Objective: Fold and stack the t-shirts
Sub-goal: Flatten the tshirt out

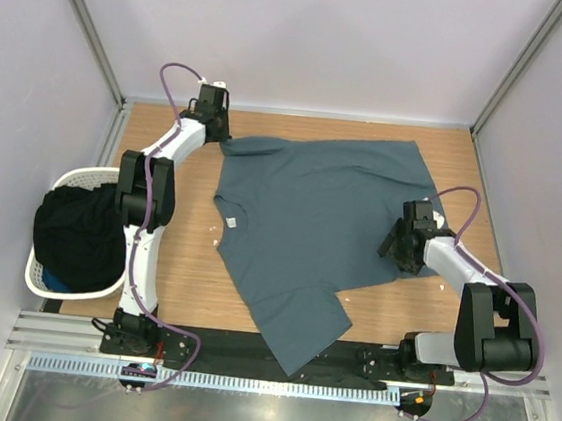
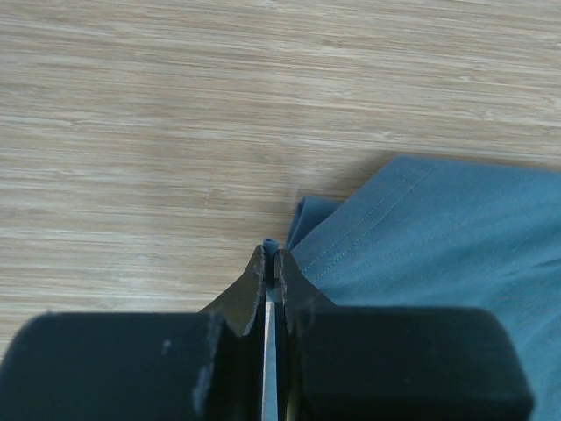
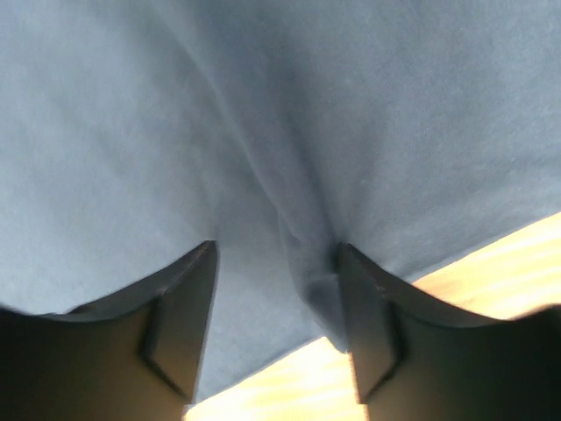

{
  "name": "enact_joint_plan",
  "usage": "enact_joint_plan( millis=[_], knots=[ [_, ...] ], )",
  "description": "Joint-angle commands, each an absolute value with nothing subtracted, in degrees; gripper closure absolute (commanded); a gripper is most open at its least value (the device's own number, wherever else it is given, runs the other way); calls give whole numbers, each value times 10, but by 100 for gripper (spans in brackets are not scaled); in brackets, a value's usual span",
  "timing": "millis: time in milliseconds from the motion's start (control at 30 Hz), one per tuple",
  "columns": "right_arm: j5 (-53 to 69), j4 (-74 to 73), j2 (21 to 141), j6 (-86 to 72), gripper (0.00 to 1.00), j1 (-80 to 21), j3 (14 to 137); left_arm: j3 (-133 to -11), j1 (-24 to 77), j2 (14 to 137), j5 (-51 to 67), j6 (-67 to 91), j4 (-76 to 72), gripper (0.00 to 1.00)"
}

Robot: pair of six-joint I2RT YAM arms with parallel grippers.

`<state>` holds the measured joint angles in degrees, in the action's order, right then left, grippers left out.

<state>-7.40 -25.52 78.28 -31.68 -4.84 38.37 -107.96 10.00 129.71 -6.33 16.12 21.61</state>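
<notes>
Barely seen, t-shirt (image 2: 438, 246) hem sits pinched in left gripper (image 2: 270, 259); right gripper (image 3: 276, 259) spread

One table (image 1: 180, 260). One slate-blue t-shirt (image 1: 311, 214), with one white label (image 1: 229, 224). One white basket (image 1: 37, 280), holding one dark heap of cloth (image 1: 77, 234); the pieces in it cannot be counted. Two arms: left arm (image 1: 147, 196), right arm (image 1: 490, 323). Two grippers: left gripper (image 2: 271, 259), right gripper (image 3: 276, 250), two fingers each.

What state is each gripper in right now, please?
Left gripper: closed, pinching the edge of the t-shirt.
Right gripper: open, fingers astride a fold of the same t-shirt.
</notes>
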Motion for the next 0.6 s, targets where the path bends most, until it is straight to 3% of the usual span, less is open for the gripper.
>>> enact_joint_plan(
  millis=[0,33,167,367,567],
  knots=[
    [-50,-312,771,-358,40,-70,346,-1085,93,1261,-60,149,215,100],
    [-42,-315,766,-360,50,-72,343,-1088,92,1262,-61,148,218,100],
    [-40,-373,757,-365,66,-94,347,-1114,91,1269,-75,142,230,100],
    [-9,-437,737,-395,75,-158,356,-1181,90,1301,-88,132,243,100],
    [-16,-539,717,-396,77,-180,394,-1294,89,1367,-67,156,268,98]
  ],
)
